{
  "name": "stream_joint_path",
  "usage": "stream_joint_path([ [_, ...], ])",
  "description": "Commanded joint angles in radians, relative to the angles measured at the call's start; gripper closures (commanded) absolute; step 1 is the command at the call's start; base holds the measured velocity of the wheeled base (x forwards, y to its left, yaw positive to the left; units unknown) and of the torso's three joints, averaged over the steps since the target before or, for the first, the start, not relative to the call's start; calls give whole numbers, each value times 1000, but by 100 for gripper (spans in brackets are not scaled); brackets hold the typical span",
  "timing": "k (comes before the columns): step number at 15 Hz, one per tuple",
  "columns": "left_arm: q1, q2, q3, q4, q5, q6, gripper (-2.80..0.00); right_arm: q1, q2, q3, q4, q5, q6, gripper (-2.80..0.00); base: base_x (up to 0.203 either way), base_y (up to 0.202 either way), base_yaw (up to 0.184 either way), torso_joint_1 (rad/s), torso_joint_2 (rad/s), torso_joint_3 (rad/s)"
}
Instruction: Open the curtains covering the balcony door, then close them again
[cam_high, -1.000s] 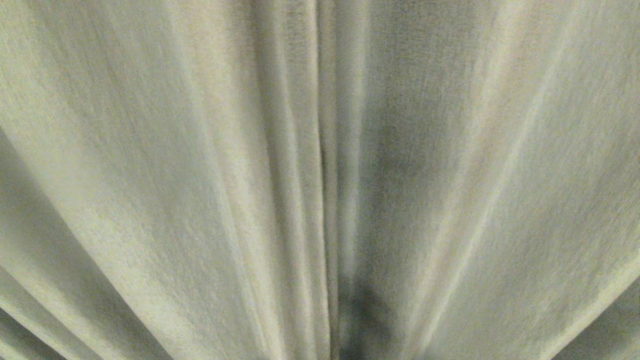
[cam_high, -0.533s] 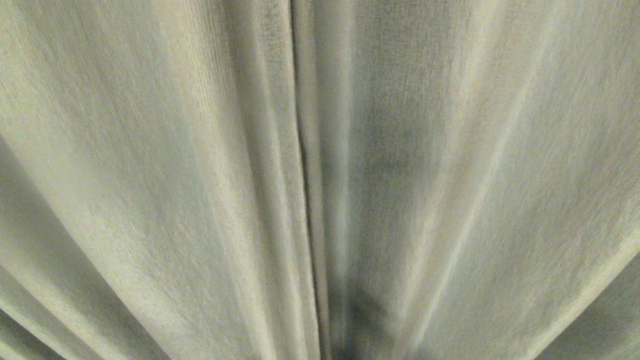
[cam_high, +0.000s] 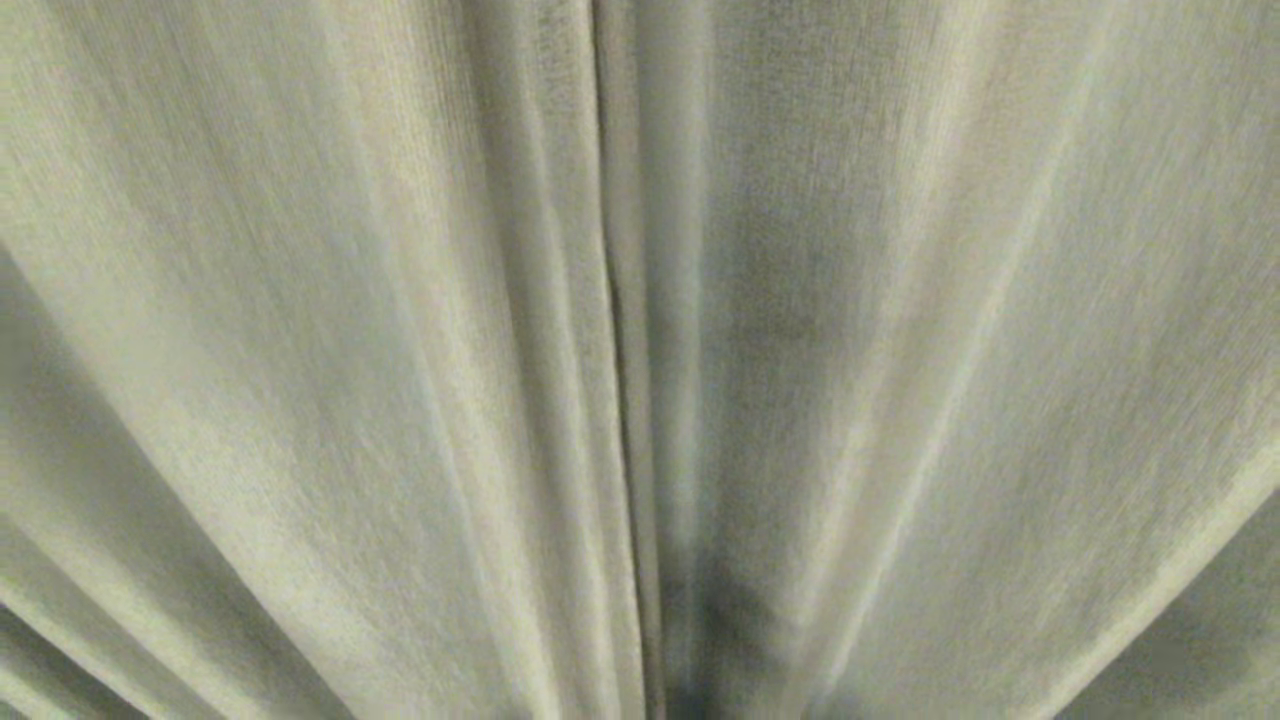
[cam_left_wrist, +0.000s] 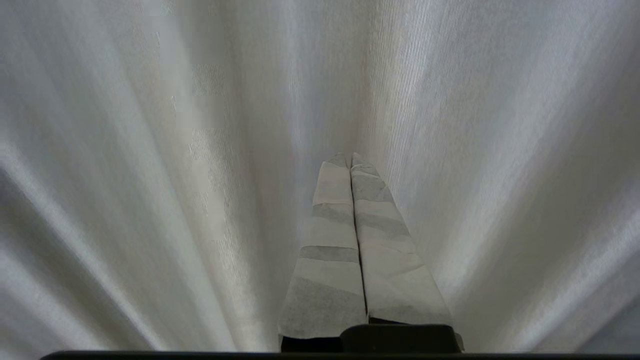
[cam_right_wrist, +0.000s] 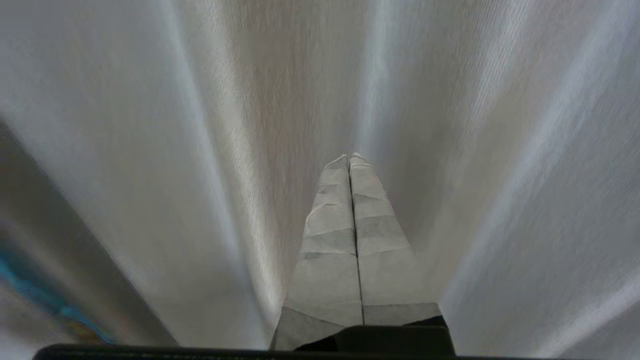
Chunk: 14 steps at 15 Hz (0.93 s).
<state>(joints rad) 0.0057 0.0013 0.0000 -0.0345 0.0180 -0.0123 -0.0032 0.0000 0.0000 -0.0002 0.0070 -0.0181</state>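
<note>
Item: the curtains (cam_high: 400, 380), floor-length pleated drapes of opaque pale beige-grey woven fabric, filling the whole head view; drawn together, hanging in long vertical folds that converge toward the bottom centre. A dark vertical seam (cam_high: 622, 400), where two panel edges meet, runs just left of the centre of the view, with a shadowed fold just to its right. The balcony door does not show anywhere; the fabric covers everything in front of the robot. Item: left claw (cam_left_wrist: 349, 159), two tapered fingers wrapped in pale grey-white tape, clenched with the fingers pressed flat against each other and nothing between them; its tip points into a pleat of the curtains (cam_left_wrist: 150, 150), whether touching the cloth cannot be told. Item: right claw (cam_right_wrist: 349, 159), same taped build, likewise clenched on nothing, its tip pointing at a fold of the curtains (cam_right_wrist: 450, 150), contact not determinable. Neither claw shows in the head view. Item: a blurred blue-and-brown strip (cam_right_wrist: 45, 295) at one edge of the right wrist view, beside the cloth; identity not determinable.
</note>
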Motion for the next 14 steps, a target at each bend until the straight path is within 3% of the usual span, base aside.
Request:
stream_joint_path([
  [1,0,-1,0,-1,0,0,0,0,0,0,0,-1,0,0,-183,0,-3,14,4,7],
  [4,0,-1,0,-1,0,0,0,0,0,0,-2,1,3,0,-144,0,-2,-13,3,4],
  [14,0,-1,0,-1,0,0,0,0,0,0,-3,1,0,0,0,0,0,4,0,-1],
])
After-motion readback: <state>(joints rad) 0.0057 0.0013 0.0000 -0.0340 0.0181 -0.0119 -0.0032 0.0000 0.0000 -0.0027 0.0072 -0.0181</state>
